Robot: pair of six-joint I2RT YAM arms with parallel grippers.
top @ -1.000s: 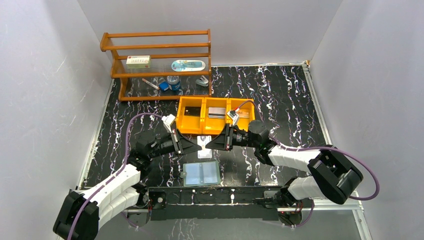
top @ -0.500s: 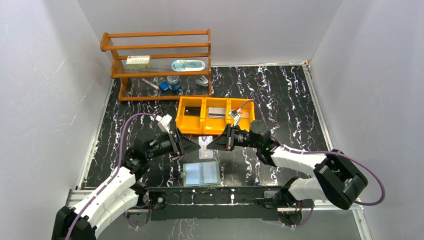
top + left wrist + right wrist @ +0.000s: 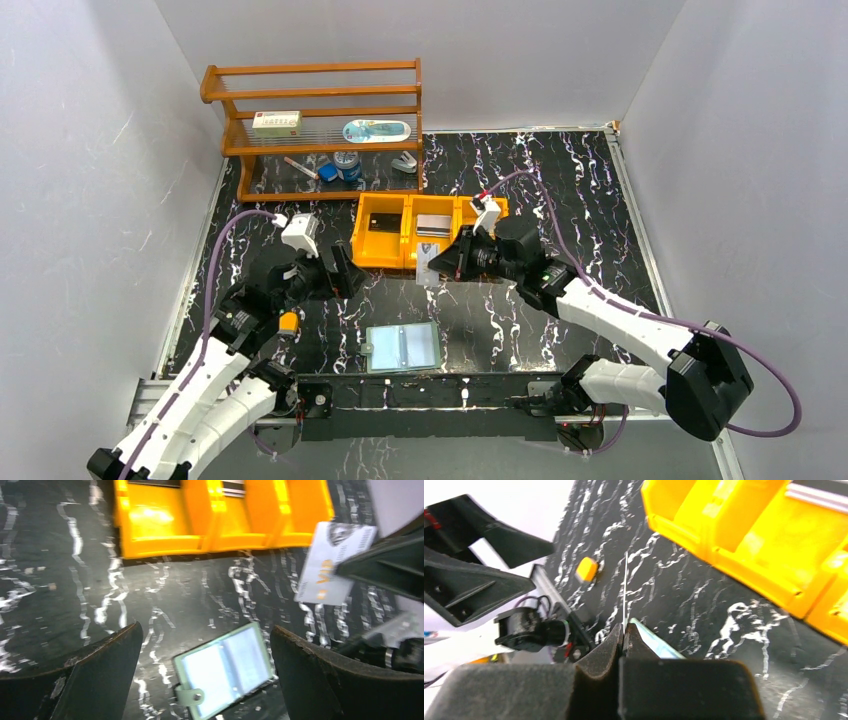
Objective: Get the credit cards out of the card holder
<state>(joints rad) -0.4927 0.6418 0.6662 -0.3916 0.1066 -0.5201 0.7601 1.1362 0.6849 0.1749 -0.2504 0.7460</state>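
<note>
Grip: my right claw [image 3: 624, 632] is clamped shut on one pale credit card [image 3: 625, 590], pinched by one margin only, with most of the card standing free. In the top view the card hangs just in front of the orange tray [image 3: 385, 258], near centre frame. The tray looks like the drop point. I judge the sound method is to keep the pinch firm, carry the card over a compartment, lower it inside the walls, then part the jaws. My left claw [image 3: 338, 272], left of centre, is spread wide and holds nothing. The card holder [image 3: 402, 346] lies open and flat at lower centre, apart from both claws.
</note>
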